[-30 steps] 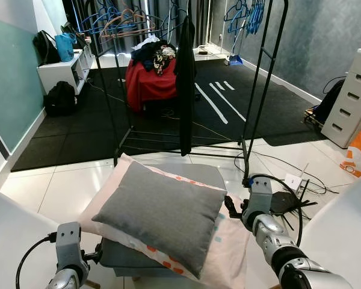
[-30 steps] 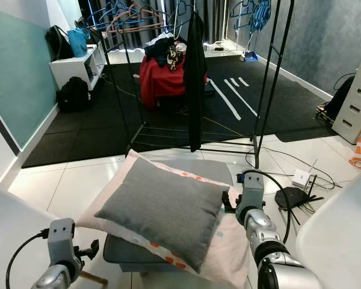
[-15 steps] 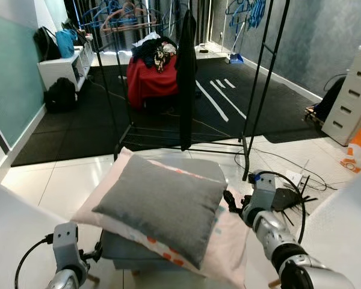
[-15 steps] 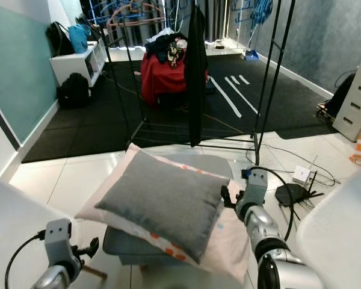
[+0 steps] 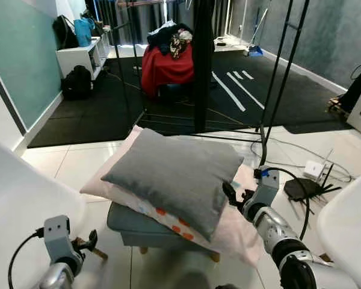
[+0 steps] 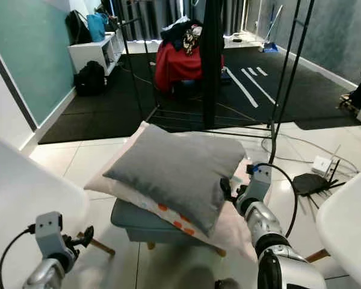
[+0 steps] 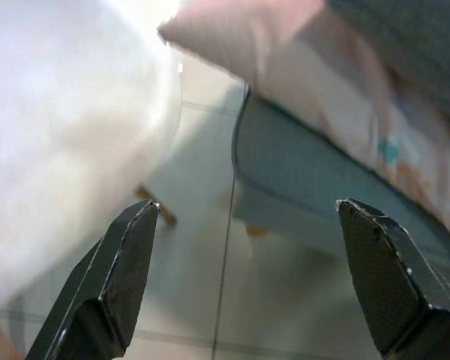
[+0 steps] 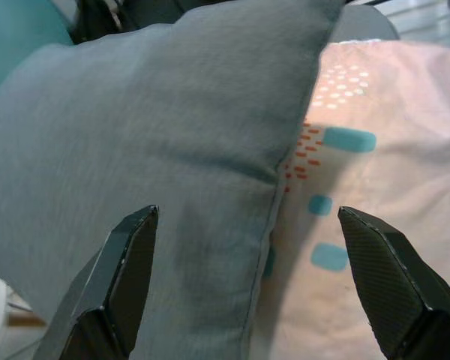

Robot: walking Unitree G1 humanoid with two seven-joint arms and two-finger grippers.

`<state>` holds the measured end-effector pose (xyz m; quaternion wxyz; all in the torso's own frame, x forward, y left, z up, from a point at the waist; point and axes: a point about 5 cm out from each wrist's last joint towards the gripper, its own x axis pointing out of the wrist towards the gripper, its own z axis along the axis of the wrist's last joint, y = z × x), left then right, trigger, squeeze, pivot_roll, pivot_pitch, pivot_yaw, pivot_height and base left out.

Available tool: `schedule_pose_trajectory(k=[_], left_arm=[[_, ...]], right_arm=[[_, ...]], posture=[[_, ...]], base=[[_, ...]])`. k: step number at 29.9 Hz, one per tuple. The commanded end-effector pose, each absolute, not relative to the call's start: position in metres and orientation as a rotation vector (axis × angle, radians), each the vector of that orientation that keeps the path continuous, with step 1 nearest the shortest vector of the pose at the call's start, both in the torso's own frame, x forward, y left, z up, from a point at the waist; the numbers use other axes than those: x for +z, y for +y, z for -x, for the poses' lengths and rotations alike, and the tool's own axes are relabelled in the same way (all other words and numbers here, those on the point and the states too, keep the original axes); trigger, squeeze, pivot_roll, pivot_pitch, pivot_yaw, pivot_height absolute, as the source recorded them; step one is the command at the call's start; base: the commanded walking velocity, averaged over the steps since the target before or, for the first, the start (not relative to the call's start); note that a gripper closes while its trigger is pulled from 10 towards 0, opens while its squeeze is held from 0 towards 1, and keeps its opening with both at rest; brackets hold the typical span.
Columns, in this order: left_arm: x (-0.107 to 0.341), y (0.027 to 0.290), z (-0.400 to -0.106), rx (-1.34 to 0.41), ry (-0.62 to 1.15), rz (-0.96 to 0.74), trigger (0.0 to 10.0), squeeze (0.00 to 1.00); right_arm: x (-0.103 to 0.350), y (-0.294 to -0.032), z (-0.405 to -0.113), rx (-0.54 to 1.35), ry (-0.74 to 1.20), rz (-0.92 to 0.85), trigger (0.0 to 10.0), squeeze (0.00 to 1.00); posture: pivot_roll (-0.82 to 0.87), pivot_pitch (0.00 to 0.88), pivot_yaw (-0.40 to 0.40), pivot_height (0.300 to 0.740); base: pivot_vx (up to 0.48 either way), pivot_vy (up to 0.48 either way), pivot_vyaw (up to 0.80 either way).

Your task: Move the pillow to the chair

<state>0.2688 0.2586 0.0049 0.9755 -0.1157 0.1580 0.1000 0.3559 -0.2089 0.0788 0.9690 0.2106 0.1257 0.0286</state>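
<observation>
My right gripper, fingers spread wide, is nearing the grey pillow just ahead (nothing grasped; whole move remaining).

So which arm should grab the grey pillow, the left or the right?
Probably the right. Its open end effector is right beside the grey pillow, facing its edge. The left end effector hangs low near the floor, farther from the pillow.

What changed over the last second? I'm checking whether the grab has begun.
The camera view shifted, so the robot has moved. The right gripper has closed in on the grey pillow, fingers open at its edge, not yet gripping. The left gripper stays low and open. Both pillows remain stacked on the stool.
</observation>
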Motion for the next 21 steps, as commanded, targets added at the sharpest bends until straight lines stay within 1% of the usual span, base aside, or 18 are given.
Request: schedule_pose_trajectory(k=[1,3,5,9,13,16,17,18,21], left_arm=[[0.018,0.265,-0.277,0.192,0.248,0.222,10.0,0.00],[0.026,0.267,-0.280,0.182,0.204,0.221,10.0,0.00],[0.027,0.267,-0.281,0.180,0.196,0.220,10.0,0.00],[0.040,0.272,-0.286,0.166,0.134,0.204,10.0,0.00],[0.047,0.274,-0.288,0.160,0.107,0.199,10.0,0.00],[0.056,0.276,-0.289,0.144,0.066,0.192,10.0,0.00],[0.056,0.276,-0.289,0.144,0.066,0.192,10.0,0.00],[0.059,0.278,-0.288,0.140,0.053,0.188,10.0,0.00],[0.060,0.279,-0.287,0.140,0.050,0.186,10.0,0.00]], right_arm=[[0.088,-0.215,-0.360,0.066,0.210,-0.477,10.0,0.00],[0.090,-0.220,-0.359,0.056,0.203,-0.475,10.0,0.00],[0.090,-0.221,-0.359,0.053,0.204,-0.471,10.0,0.00],[0.089,-0.227,-0.358,0.030,0.211,-0.463,10.0,0.00],[0.090,-0.223,-0.358,0.085,0.199,-0.490,10.0,0.00],[0.093,-0.218,-0.359,0.164,0.180,-0.524,10.0,0.00],[0.093,-0.218,-0.359,0.164,0.180,-0.524,10.0,0.00],[0.095,-0.213,-0.360,0.209,0.169,-0.539,10.0,0.00],[0.097,-0.210,-0.361,0.244,0.162,-0.546,10.0,0.00]], posture=[[0.01,0.083,0.034,0.585],[0.02,0.089,0.040,0.575],[0.02,0.089,0.040,0.570],[0.04,0.106,0.050,0.545],[0.07,0.118,0.059,0.536],[0.08,0.129,0.066,0.521],[0.08,0.129,0.066,0.521],[0.09,0.133,0.068,0.511],[0.09,0.138,0.070,0.501]], base=[[0.000,0.000,0.00],[0.000,0.000,0.00],[0.000,0.000,0.00],[0.000,0.000,0.00],[0.000,0.000,0.00],[0.000,0.000,0.00],[0.000,0.000,0.00],[0.000,0.000,0.00],[0.000,0.000,0.00]])
